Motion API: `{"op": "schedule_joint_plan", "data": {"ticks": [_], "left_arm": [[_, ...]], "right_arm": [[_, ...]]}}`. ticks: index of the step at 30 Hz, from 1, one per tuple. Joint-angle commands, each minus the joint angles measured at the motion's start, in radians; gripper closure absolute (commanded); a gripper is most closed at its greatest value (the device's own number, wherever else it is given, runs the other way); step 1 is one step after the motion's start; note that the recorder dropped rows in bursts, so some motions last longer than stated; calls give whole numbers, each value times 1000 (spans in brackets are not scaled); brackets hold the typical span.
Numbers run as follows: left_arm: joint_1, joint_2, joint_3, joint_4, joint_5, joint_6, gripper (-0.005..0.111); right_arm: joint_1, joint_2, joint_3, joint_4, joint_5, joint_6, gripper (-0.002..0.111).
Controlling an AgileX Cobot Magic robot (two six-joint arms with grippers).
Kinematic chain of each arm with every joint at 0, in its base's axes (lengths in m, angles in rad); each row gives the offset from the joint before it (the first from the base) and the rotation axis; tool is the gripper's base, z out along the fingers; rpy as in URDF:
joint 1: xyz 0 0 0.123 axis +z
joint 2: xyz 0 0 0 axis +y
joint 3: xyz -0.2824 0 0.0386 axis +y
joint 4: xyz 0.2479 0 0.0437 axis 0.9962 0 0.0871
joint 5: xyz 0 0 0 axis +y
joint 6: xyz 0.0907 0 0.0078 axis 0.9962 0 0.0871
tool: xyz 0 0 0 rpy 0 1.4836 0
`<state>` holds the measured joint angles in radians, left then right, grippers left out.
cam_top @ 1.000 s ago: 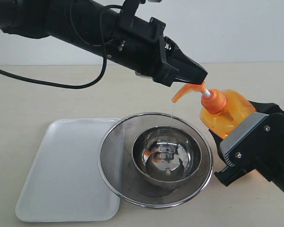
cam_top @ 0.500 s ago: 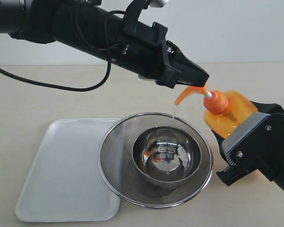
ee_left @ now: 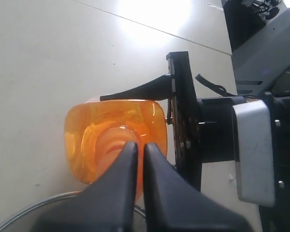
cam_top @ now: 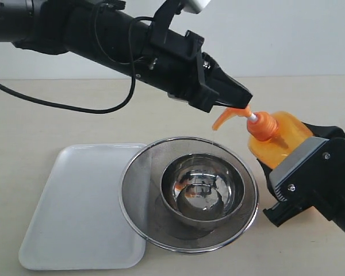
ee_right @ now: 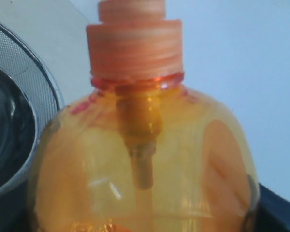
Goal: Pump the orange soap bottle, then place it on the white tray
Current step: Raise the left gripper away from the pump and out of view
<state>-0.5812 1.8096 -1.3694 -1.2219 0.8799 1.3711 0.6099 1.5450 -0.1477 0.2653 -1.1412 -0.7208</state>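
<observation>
White tray (cam_top: 75, 213): lies flat against the left rim of the steel strainer (cam_top: 139, 183); whether the rim overlaps it I cannot tell; the bottle is not yet on it
Steel strainer: round mesh with a steel bowl (cam_top: 173, 183) sitting inside; it lies between bottle and tray, so a low carry across could clip its rim and shove it
Left gripper (cam_top: 241, 99): above the strainer's right side, fingers closed together, tips resting on the pump head (cam_top: 230, 116); such narrow tips could slide off the curved spout if the push lands off-centre
Orange soap bottle (cam_top: 279, 135): just right of the strainer, tilted toward it, nozzle over the strainer's right side; a trailing drip could fall on the table (cam_top: 57, 121) during the move
Right gripper (cam_top: 303, 154): right of the strainer, jaws clamped on the bottle's body; smooth plastic could twist or slip in that grip under a downward press
Likely worst case: bottle tips over on the tray if released while leaning
</observation>
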Motion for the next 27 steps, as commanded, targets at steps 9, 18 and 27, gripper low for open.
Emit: {"op": "schedule_joint_plan", "data": {"ticks": [9,18,27], "left_arm": [[-9,-148,20,79,-25,1,102],[68,-336,29,98,6,-48,102],[71,-727,345,81,-279,-6,102]], "right_arm": [[19,-8,-14,-86,-71,80,108],[19,-8,-14,-40,-75,120,108],[19,-8,-14,-36,-80,140,108]]}}
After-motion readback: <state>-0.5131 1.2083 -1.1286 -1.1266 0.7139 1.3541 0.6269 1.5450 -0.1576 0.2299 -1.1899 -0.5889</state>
